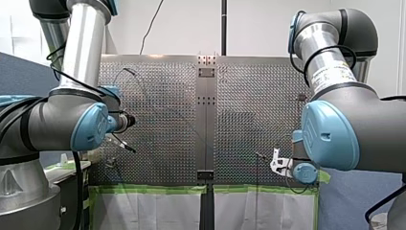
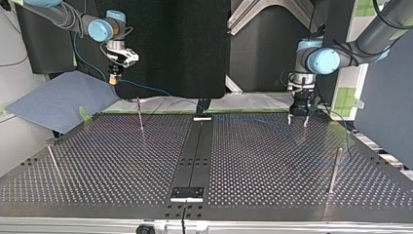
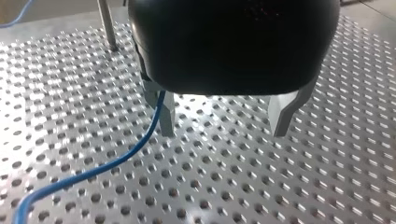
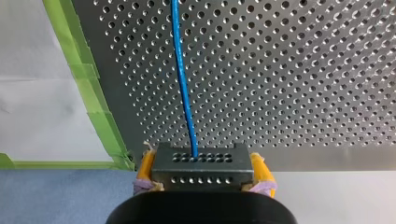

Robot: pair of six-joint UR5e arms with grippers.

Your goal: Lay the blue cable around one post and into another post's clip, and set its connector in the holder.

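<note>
Closest in, the right wrist view shows my right gripper (image 4: 203,169) with its yellow pads clamped on the dark connector (image 4: 201,161). The blue cable (image 4: 183,84) leaves the connector's holed face and runs straight ahead over the perforated table (image 4: 303,70), with green tape (image 4: 88,88) along the table's edge beside it. The left wrist view shows my left gripper (image 3: 224,123) spread wide and holding nothing, its metal fingers (image 3: 282,116) just above the holes. The cable passes right by one finger (touching or not, I cannot tell), and an upright post (image 3: 107,25) stands further ahead. The top view shows both arms together. At its front are two side posts (image 2: 333,169), with a thin post (image 2: 140,117) further back. Beyond them my left gripper hangs low at the view's right and my right is raised high at its left, the cable sloping from it toward the middle.
</note>
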